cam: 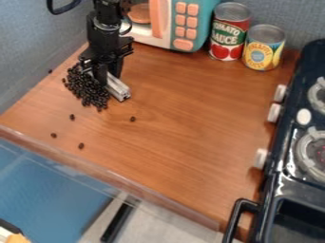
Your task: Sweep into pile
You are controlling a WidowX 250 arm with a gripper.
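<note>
- Your claw hangs down at ten to eleven o'clock on the bench, matte black and angular, narrowed onto a straight grey bar.
- The grey bar has hard edges and a dull, metal-like sheen; it slants from ten toward four o'clock, right beside the heap.
- You have the dark beans mostly at ten o'clock of the view, heaped just below and to the left of the claw.
- They are small, rounded and nearly black, with faint glossy highlights; packed tight in the middle, they have a ragged, bumpy outline.
- Around your heap lie strays: one at ten o'clock near the wall, one at seven just beside it, another farther out at seven, one near six, and one between four and five.
- Under them you have smooth, warm brown wood with fine grain.
- At twelve o'clock you see a toy microwave in smooth teal, with rounded orange buttons.
- At one o'clock stands a red and green labelled can; just beside it, toward two, a shorter yellow and blue one, both upright metal cylinders.
- At three to four o'clock is a glossy black stove with pale knobs and ridged grey burners.
</note>
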